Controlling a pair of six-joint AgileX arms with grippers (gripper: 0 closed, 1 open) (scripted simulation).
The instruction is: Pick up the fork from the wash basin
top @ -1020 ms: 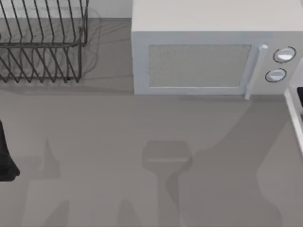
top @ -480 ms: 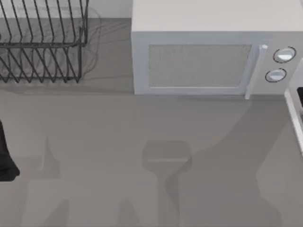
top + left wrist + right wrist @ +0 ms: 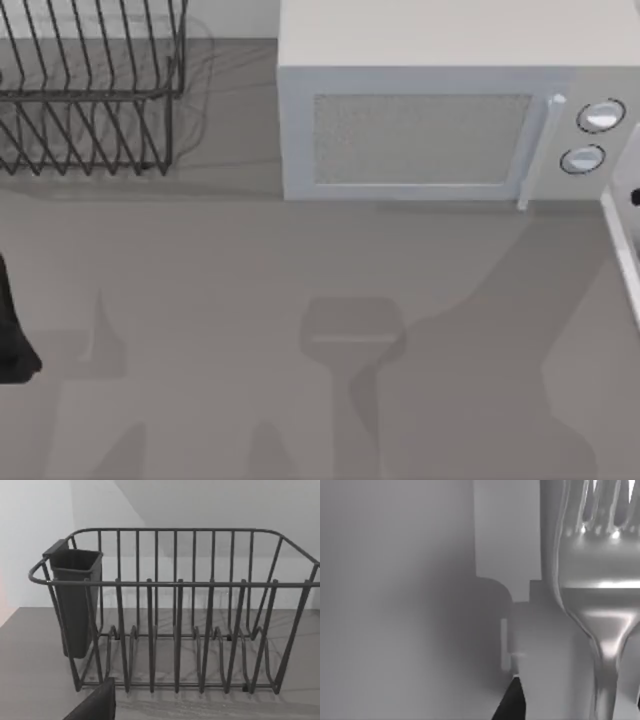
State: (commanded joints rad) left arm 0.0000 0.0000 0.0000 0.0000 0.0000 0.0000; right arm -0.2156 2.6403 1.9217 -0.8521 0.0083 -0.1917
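From above, the counter [image 3: 300, 280] lies open in front of the microwave [image 3: 430, 130]. Our left gripper [image 3: 95, 707] faces the wire dish rack [image 3: 175, 630], whose dark cup [image 3: 75, 600] sits inside one end. The fork [image 3: 597, 595] rises close before our right gripper [image 3: 512, 700]. For both grippers, finger state: cannot tell.

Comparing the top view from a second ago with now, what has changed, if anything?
Very little. At the top view's right edge, a small dark spot now shows beside the white appliance; what it belongs to cannot be told. The dish rack, the microwave and the dark arm part at the left edge stayed as they were.
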